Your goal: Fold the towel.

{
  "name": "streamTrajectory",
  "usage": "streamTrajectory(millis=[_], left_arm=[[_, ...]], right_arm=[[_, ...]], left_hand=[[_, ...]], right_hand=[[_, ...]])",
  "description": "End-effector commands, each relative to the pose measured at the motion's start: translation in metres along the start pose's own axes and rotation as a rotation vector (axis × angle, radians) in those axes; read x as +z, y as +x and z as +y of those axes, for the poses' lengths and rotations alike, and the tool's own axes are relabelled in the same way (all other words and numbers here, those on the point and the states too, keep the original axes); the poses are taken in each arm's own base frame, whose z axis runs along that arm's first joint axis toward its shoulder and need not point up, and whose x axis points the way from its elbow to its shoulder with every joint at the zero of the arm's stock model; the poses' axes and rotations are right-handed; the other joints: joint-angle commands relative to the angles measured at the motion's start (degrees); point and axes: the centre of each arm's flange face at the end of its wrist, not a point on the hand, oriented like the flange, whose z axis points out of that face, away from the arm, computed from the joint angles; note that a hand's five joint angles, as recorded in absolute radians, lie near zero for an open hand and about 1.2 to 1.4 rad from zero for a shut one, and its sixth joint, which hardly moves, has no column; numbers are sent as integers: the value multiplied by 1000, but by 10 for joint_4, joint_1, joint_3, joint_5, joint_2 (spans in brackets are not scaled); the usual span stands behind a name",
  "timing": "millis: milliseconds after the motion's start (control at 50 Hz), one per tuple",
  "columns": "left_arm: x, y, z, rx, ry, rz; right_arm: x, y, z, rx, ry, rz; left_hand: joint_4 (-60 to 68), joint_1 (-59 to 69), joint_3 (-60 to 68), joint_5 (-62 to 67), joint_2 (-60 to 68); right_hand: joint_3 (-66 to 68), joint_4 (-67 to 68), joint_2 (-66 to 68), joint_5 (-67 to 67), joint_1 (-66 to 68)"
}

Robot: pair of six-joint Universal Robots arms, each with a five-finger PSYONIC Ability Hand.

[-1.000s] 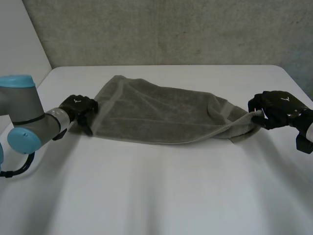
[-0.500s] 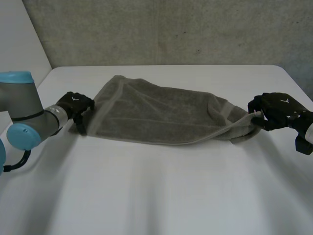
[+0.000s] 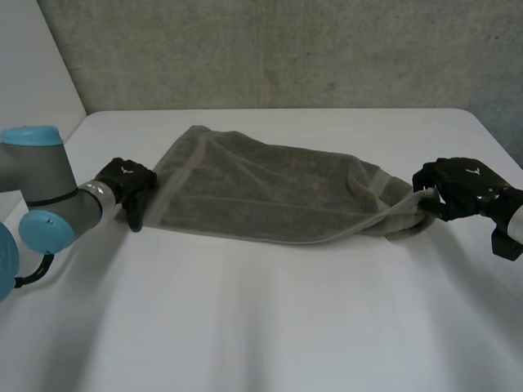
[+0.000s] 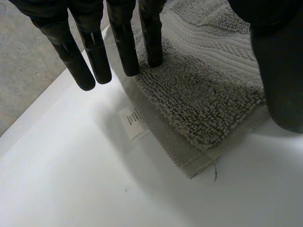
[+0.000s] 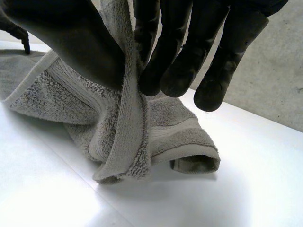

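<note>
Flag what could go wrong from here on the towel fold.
1. The left hand has straight fingers touching the towel at its corner, not closed round it; a pull from the other side may drag that end across the table.
2. The right hand pinches just a thin edge between thumb and fingers, with the end bunched and twisted below; it could slip out, or the fold could come out crooked.
</note>
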Motion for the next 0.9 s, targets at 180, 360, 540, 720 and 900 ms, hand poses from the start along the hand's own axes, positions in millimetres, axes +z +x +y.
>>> streamTrajectory(millis=[180, 360, 540, 720, 900], left_arm=[[10, -10, -8, 14, 62, -66], [15, -11, -3, 16, 61, -93], [16, -8, -1, 15, 53, -86], [7, -3, -8, 12, 39, -55], [-8, -2, -11, 3, -11, -12]], right_arm=[[0, -1, 3, -25, -10, -3], [1, -1, 3, -26, -9, -4], [2, -1, 6, -20, -15, -6], [2, -1, 6, -20, -16, -8], [2, -2, 6, -20, -17, -10]], left_hand=[[-10, -7, -3, 8, -10], [-7, -4, 0, 11, -6], [6, 10, 14, 24, 7], [0, 3, 7, 18, 0], [-10, -7, -3, 8, -10]], right_hand=[[30, 38, 35, 31, 42], [30, 38, 35, 31, 42], [30, 38, 35, 31, 42], [30, 38, 35, 31, 42], [30, 38, 35, 31, 42]])
